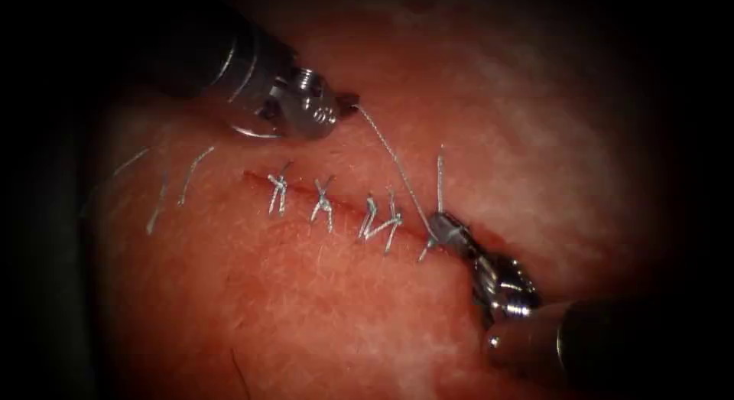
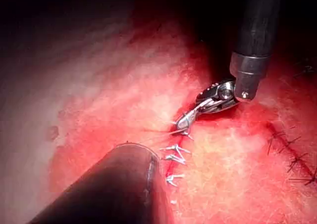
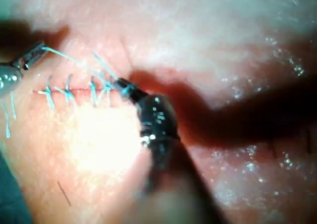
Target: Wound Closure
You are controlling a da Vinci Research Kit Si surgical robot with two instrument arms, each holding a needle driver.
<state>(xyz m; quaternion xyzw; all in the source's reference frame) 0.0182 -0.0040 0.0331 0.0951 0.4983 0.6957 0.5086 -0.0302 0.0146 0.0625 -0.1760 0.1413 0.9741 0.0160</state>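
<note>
The cut [image 1: 336, 203] runs across the tissue [image 1: 535, 140], closed by four finished stitches [image 1: 323, 205]. My left tool [image 1: 350, 102] hovers over the tissue on the far side of the cut, jaws shut on the thread [image 1: 390, 159]. The thread runs taut, slanting down to the newest stitch at the cut's right end. There my right tool [image 1: 437, 226] has its jaws shut on the thread at the tissue surface, beside a short thread end [image 1: 440, 170] that stands up. In the right wrist view the right tool [image 3: 124, 85] meets the thread [image 3: 69, 59] from the left tool [image 3: 29, 55].
Several cut ends of thread [image 1: 191, 174] lie on the tissue left of the cut. The right tool's shaft [image 1: 596, 343] enters from the lower right. In the left wrist view the right tool [image 2: 184, 121] touches down beside the stitches [image 2: 173, 157], and dark older sutures [image 2: 292, 154] lie beyond.
</note>
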